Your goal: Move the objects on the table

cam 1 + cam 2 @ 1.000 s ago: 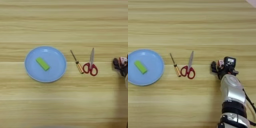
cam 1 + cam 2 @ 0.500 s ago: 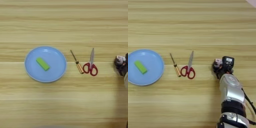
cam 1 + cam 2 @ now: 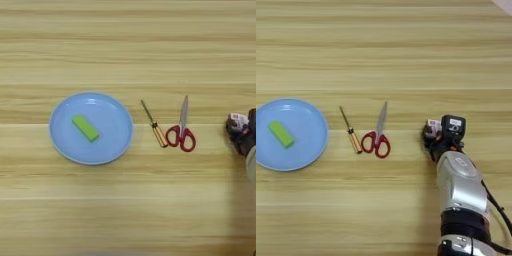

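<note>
Now, at the right side of the table (image 3: 406, 50): right gripper (image 3: 437, 136) low over the wood, black fingers seemingly closed around a small red-and-white flat box (image 3: 432, 125), white corner showing at upper left of the fingers. Hard to tell whether box rests on the wood or hangs just above it.

Leftward from gripper, in order: red-handled scissors (image 3: 376, 137) near, blades pointing away toward far edge, handles toward robot, long axis almost front-to-back with slight tilt. Just beside, further left, thin yellow-handled screwdriver (image 3: 350, 136), shaft slanting up-left, handle nearer robot; apart from scissors by a narrow gap. Further left still, round light-blue plate (image 3: 311, 150), well apart from gripper, with small green rectangular block (image 3: 281, 134) lying diagonal inside, left of centre.

Judgement: if box bound for plate, straight leftward travel crosses scissors and screwdriver, so lift needed, or detour along near side. Plenty of bare wood beyond and in front of the row; right edge of plate free for a set-down beside the block.
</note>
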Motion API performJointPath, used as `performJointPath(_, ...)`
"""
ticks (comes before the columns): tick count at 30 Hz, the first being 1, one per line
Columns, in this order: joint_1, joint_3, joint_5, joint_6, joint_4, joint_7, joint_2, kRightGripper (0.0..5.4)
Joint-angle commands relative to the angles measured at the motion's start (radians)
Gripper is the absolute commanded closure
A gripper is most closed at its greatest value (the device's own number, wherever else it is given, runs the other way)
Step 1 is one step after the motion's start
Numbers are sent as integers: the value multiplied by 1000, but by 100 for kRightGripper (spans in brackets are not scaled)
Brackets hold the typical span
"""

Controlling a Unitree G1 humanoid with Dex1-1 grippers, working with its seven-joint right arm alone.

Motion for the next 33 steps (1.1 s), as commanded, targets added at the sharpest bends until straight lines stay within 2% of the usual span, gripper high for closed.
performJointPath(1, -27, 12, 11, 2, -118, -1, -14, 331)
performJointPath(19, -10, 110, 10, 60, -376, 14, 49, 332)
performJointPath(33, -17, 290, -33, 101, -521, 15, 149, 332)
